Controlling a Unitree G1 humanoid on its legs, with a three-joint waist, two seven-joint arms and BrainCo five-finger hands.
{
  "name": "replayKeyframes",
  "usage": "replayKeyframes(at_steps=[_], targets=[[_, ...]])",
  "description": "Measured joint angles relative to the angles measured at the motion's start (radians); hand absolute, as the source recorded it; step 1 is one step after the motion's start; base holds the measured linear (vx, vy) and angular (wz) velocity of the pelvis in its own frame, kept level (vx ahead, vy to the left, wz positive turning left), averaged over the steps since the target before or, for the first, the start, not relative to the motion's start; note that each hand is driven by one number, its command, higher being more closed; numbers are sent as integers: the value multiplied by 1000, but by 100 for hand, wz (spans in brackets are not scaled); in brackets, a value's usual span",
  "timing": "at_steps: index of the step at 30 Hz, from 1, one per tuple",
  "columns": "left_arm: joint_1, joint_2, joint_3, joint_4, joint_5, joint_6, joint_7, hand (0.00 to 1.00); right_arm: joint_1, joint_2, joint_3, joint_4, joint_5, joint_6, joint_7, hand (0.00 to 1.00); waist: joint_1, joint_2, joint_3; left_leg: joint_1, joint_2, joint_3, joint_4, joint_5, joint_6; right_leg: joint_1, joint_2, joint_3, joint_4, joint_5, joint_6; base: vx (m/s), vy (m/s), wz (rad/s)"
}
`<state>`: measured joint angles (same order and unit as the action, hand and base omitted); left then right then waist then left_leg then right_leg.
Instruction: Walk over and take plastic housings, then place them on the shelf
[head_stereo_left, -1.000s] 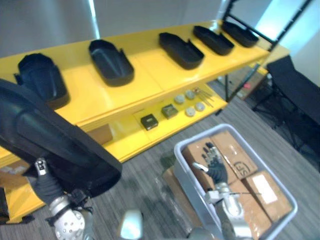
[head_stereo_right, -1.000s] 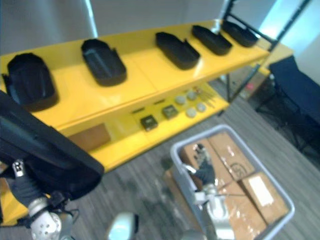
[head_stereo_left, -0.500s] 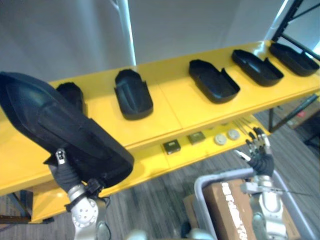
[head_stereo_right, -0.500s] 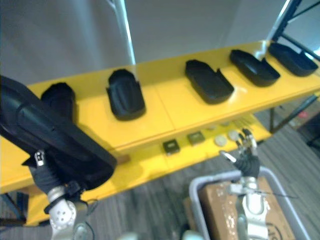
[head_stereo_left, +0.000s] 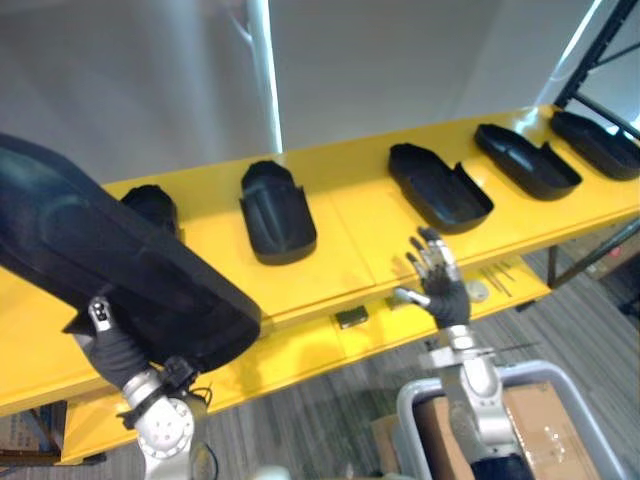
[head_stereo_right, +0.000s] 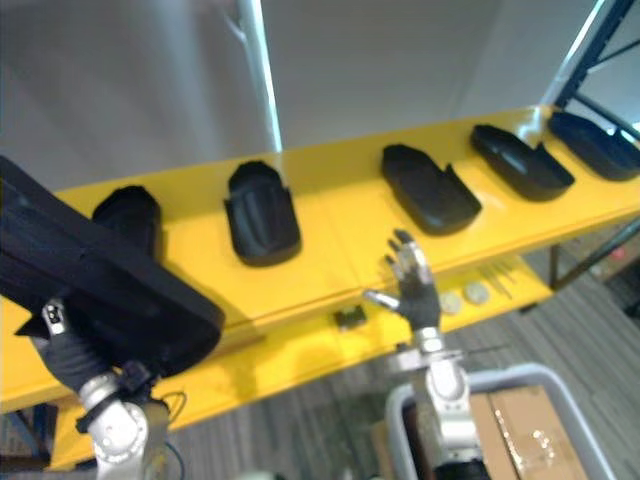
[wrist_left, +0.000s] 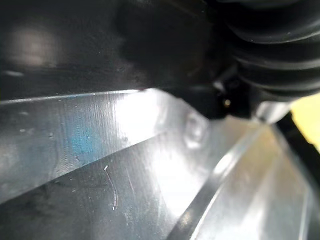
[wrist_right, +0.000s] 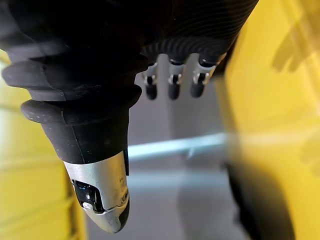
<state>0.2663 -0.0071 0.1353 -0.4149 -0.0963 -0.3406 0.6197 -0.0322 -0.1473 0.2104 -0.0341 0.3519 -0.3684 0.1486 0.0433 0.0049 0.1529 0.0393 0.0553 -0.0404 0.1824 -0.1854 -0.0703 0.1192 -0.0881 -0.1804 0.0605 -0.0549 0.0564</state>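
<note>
My left hand (head_stereo_left: 112, 350) holds up a large black plastic housing (head_stereo_left: 110, 260) at the left, in front of the yellow shelf (head_stereo_left: 360, 240). Its thumb lies on the housing's near face and the fingers are behind it. The left wrist view has the housing's dark surface (wrist_left: 75, 50) close up. Several more black housings lie in a row on the shelf's top board, among them one (head_stereo_left: 278, 210) at the middle and one (head_stereo_left: 440, 187) further right. My right hand (head_stereo_left: 437, 287) is raised before the top board's front edge, open, its fingers (wrist_right: 172, 85) straight and holding nothing.
The lower board carries a small dark box (head_stereo_left: 351, 317) and round discs (head_stereo_left: 478, 291). A grey bin (head_stereo_left: 420, 395) with cardboard boxes (head_stereo_left: 540, 430) stands on the floor at the lower right. A black rack post (head_stereo_left: 600, 40) rises at the far right.
The camera has swung towards the shelf. My right hand has risen from over the grey bin to the top board's front edge. The left hand still holds the housing.
</note>
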Motion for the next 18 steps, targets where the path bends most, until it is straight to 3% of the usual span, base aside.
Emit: replayKeyframes(at_steps=[3,5,8,12,13,14,15,17,18], targets=[[-1,0,13,-6,61,5,25,100,-89,12,102,2,-2,-1,15,0,12,4,-2,-7,-6,-33,-3,8,-12,20,-1,-41,-18,0,0,-61,-40,34],[13,-2,28,-8,82,23,48,100,-172,30,184,8,25,0,52,0,46,11,-11,-16,-8,-47,-9,23,-23,22,0,-60,-26,-6,-1,-78,-52,24],[26,-3,64,-10,116,44,64,100,-267,56,266,64,24,6,56,0,58,20,-16,-44,-19,-106,-31,64,-41,22,-1,-120,-41,-10,-3,-61,-59,56],[81,-18,103,-20,108,44,62,100,-295,72,326,165,23,59,47,0,88,33,-22,-73,-23,-130,-44,105,-65,48,-1,-197,-45,-23,-10,-62,-47,67],[94,-28,112,-22,99,41,43,100,-285,71,325,177,16,75,37,0,84,37,-22,-78,-6,-47,-57,92,-16,77,-6,-261,-46,-31,-7,-71,-49,100],[99,-33,118,-22,96,38,32,100,-277,70,323,178,16,83,27,0,83,38,-22,-79,17,17,-56,91,-16,91,-7,-292,-46,-32,-6,-74,-60,138],[113,-42,123,-21,82,22,4,100,-256,62,319,174,-9,97,-4,0,75,41,-34,-92,60,151,-44,90,-13,107,-14,-351,-40,-33,-4,-41,-15,142],[119,-43,120,-18,50,-6,-43,100,-222,30,308,177,-34,112,-39,0,68,51,-48,-122,108,284,4,101,17,108,-39,-421,-11,-48,10,-19,112,135],[120,-42,114,-18,23,-36,-80,100,-184,-8,286,184,-35,112,-45,0,69,67,-49,-153,132,368,59,111,33,94,-75,-456,43,-72,32,-25,198,83]])
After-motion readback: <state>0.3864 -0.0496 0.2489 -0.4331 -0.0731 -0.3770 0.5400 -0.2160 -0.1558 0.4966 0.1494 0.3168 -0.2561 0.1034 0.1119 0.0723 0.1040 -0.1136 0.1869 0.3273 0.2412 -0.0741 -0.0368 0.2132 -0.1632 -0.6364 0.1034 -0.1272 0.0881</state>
